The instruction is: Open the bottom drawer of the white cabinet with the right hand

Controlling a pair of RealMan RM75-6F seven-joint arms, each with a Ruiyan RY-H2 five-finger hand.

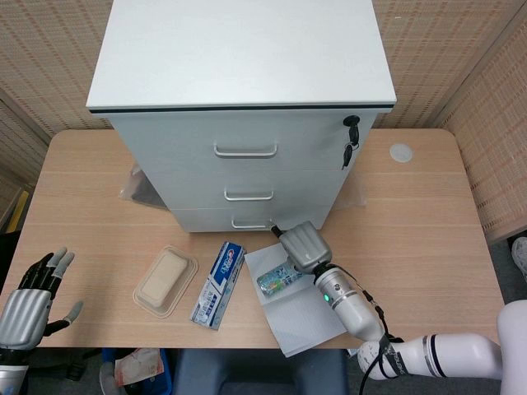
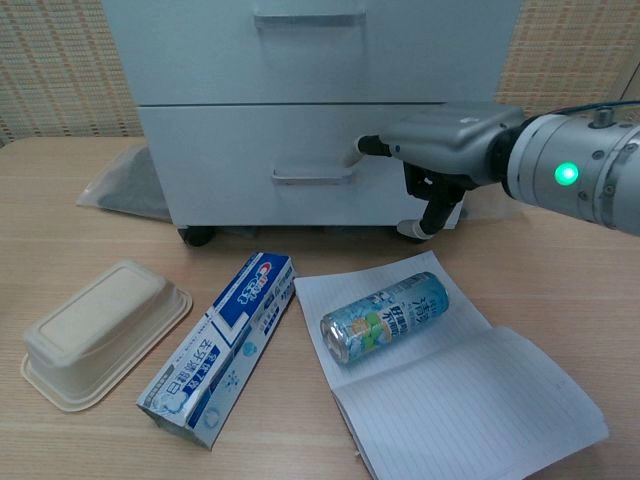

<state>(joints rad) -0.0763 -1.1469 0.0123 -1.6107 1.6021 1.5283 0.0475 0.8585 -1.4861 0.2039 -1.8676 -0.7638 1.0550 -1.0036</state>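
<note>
The white cabinet (image 1: 247, 99) stands at the back of the table, and its bottom drawer (image 2: 310, 165) is closed. That drawer's bar handle (image 2: 313, 178) shows in the head view as the lowest handle (image 1: 251, 223). My right hand (image 2: 440, 145) hovers just right of the handle. One fingertip (image 2: 365, 145) is stretched out close to the drawer front, the other fingers are bent down, and the hand holds nothing. In the head view the right hand (image 1: 300, 244) sits low in front of the cabinet. My left hand (image 1: 29, 296) is far off at the table's front left, fingers spread and empty.
In front of the cabinet lie a toothpaste box (image 2: 220, 345), a drink can (image 2: 385, 317) on an open notebook (image 2: 470, 395), and a beige lidded container (image 2: 95, 332). A plastic bag (image 2: 125, 185) lies left of the cabinet. Keys (image 1: 351, 141) hang from the top drawer's lock.
</note>
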